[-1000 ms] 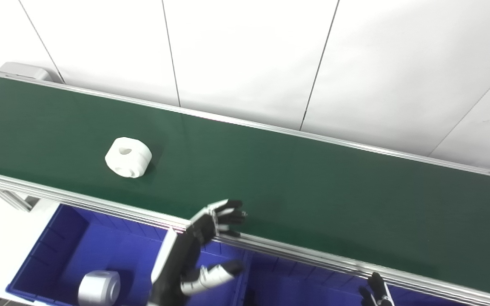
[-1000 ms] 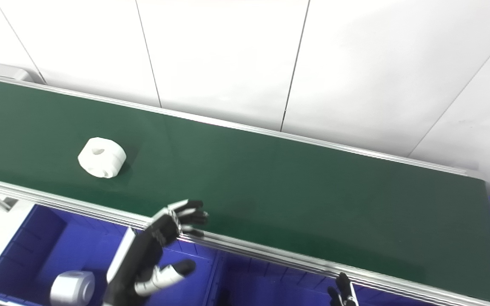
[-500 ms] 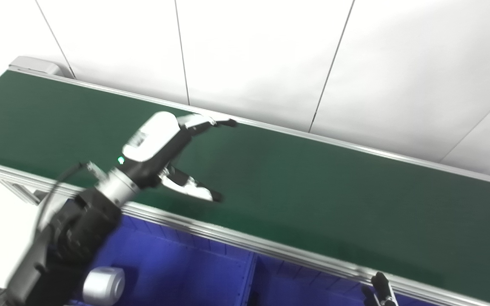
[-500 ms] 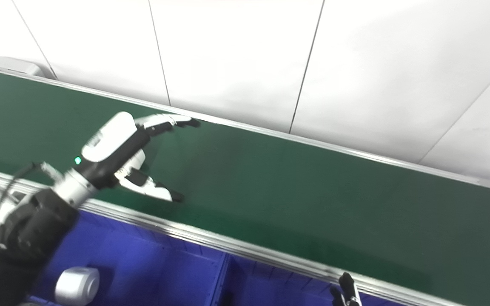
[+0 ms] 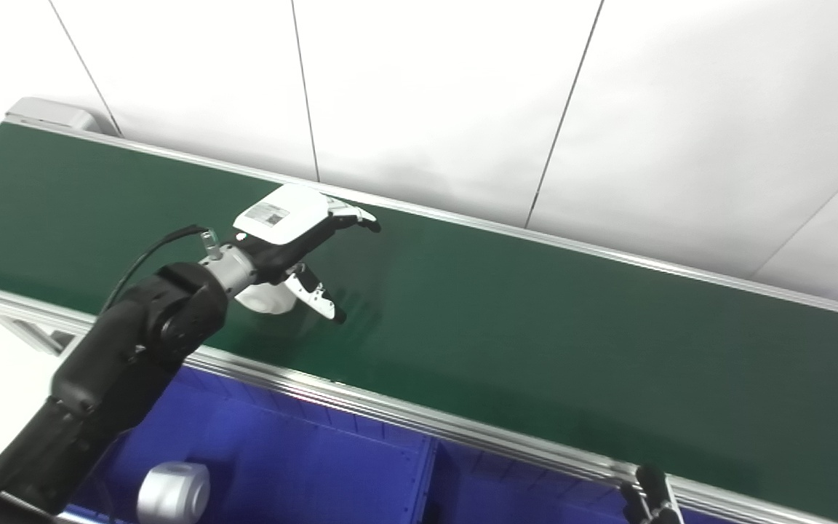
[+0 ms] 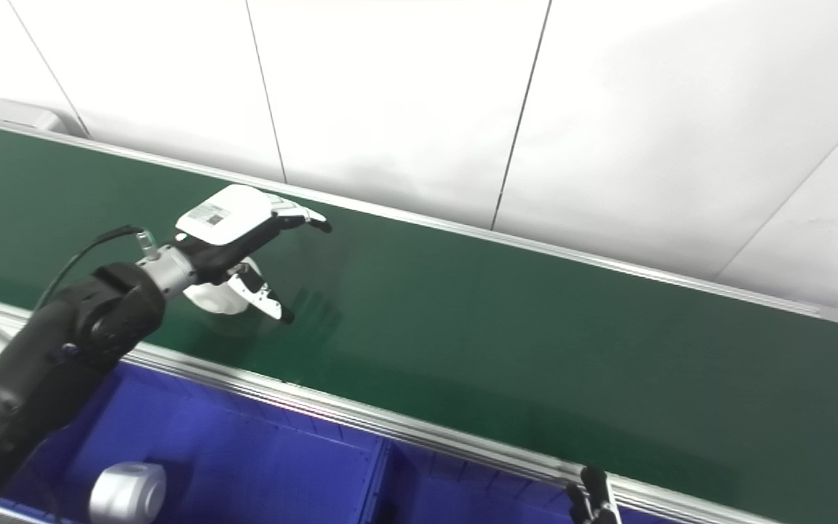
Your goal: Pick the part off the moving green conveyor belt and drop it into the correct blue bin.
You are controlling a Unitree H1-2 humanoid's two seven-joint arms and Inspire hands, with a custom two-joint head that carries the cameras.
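At left of centre, the left robot hand (image 5: 295, 244) hovers spread over the white part (image 5: 266, 298); it looks rigid, light, smooth — grip its round sides

Two head cams, side by side, aimed down and fwd from above the near edge. Green conveyor belt (image 5: 535, 342), white wall (image 5: 433, 102) and blue bins (image 6: 266, 458) are shared by both; right eye view is offset slightly.

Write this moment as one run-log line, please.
left hand: open, over white round part on green conveyor belt | right hand: low, idle | blue bin: holds grey cylinder
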